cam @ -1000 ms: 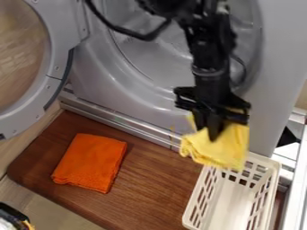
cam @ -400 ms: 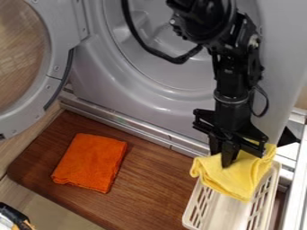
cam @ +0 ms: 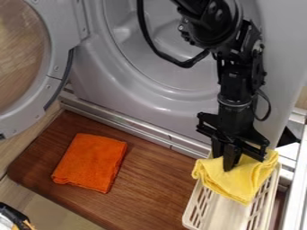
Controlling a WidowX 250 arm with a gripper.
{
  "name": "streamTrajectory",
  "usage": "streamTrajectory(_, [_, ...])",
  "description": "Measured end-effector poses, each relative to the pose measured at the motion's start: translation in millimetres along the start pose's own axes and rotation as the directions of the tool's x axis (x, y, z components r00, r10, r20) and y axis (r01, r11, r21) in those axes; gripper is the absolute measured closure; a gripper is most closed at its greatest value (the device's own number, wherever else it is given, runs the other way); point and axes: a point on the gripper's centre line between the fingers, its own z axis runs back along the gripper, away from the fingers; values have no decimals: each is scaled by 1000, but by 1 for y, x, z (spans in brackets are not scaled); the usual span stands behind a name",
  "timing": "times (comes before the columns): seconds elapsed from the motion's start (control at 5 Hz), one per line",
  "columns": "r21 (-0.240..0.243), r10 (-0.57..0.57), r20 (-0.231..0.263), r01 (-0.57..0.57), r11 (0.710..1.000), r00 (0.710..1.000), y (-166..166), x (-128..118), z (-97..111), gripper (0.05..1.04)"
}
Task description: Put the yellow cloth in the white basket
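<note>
We've moved the black two-finger claw (cam: 223, 161), rumpled yellow cloth (cam: 244, 180) gripped, so the white slotted plastic basket (cam: 223, 214) is now beneath it; release looks close.

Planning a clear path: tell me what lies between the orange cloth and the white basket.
Only bare brown board lies between the orange cloth and the white basket, as the camera view shows.
</note>
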Motion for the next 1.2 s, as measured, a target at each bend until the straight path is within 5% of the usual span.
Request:
streamTrajectory(0.2, [1,-10,-22,10,1000,1000,0,-2,-1,782])
streamTrajectory(0.6, [13,-9,-22,10,1000,1000,2,-2,-2,190])
streamTrajectory(0.8, [22,-4,-18,4,1000,1000,3,-1,-1,70])
streamTrajectory(1.0, [42,10,-11,-9,999,1000,6,-2,2,75])
streamTrajectory(1.2, [62,25,62,-29,998,998,9,-8,37,81])
